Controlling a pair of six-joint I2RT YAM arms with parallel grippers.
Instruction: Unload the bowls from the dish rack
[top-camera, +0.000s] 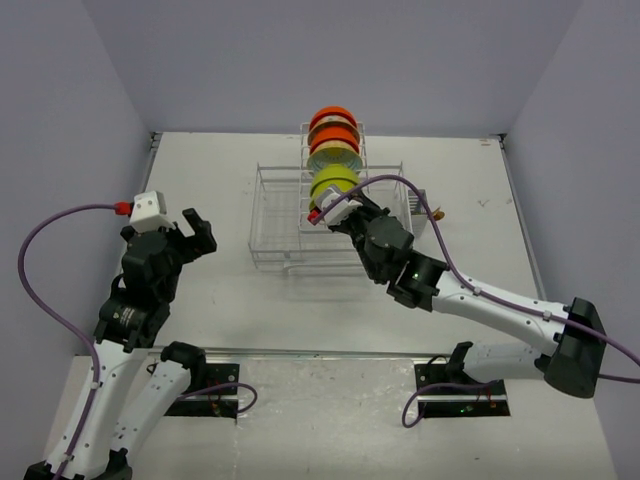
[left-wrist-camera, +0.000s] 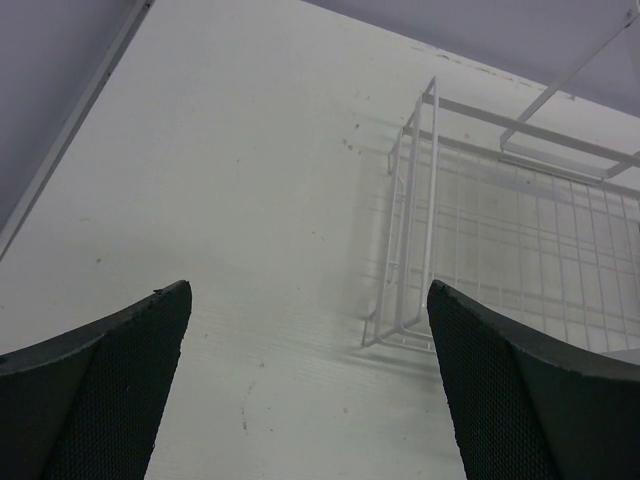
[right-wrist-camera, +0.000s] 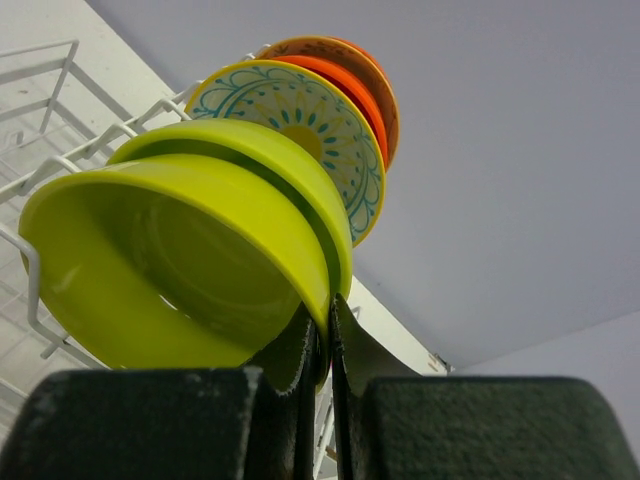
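Observation:
Several bowls stand on edge in the tall slotted section of the white wire dish rack (top-camera: 272, 215): two orange-red ones (top-camera: 333, 119) at the back, a cream patterned one (top-camera: 333, 156), then two lime-green ones (top-camera: 333, 181). My right gripper (right-wrist-camera: 328, 318) is shut on the rim of the nearest lime-green bowl (right-wrist-camera: 170, 270), which still sits in the rack wires. Behind it are the second lime bowl (right-wrist-camera: 262, 150), the patterned bowl (right-wrist-camera: 300, 120) and the orange bowls (right-wrist-camera: 352, 80). My left gripper (left-wrist-camera: 308, 300) is open and empty over the table, left of the rack's corner (left-wrist-camera: 410, 250).
The rack's low basket part (left-wrist-camera: 520, 230) holds nothing that shows. A small cutlery holder (top-camera: 418, 205) hangs on the rack's right side. Walls close the table at the back and both sides. Bare white table (top-camera: 210, 170) lies left of the rack.

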